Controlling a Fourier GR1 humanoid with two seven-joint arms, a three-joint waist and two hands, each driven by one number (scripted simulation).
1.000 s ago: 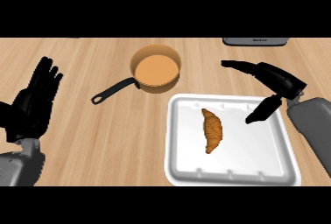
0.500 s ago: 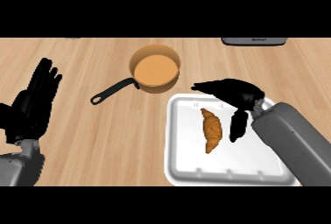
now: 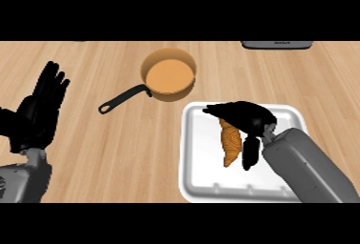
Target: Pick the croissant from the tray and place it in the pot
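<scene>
While the right hand (image 3: 243,116) bends over the tray (image 3: 200,183) near the counter's (image 3: 126,152) front edge, its fingers curl by the croissant (image 3: 230,143) but don't hold it, I think. Next it must grab and lift. The pot (image 3: 169,74) looks empty. The left hand (image 3: 38,114) rests open at the left edge.

Only a dark mark, possibly lettering, shows on the grey device (image 3: 276,44) at one o'clock; it cannot be read.
</scene>
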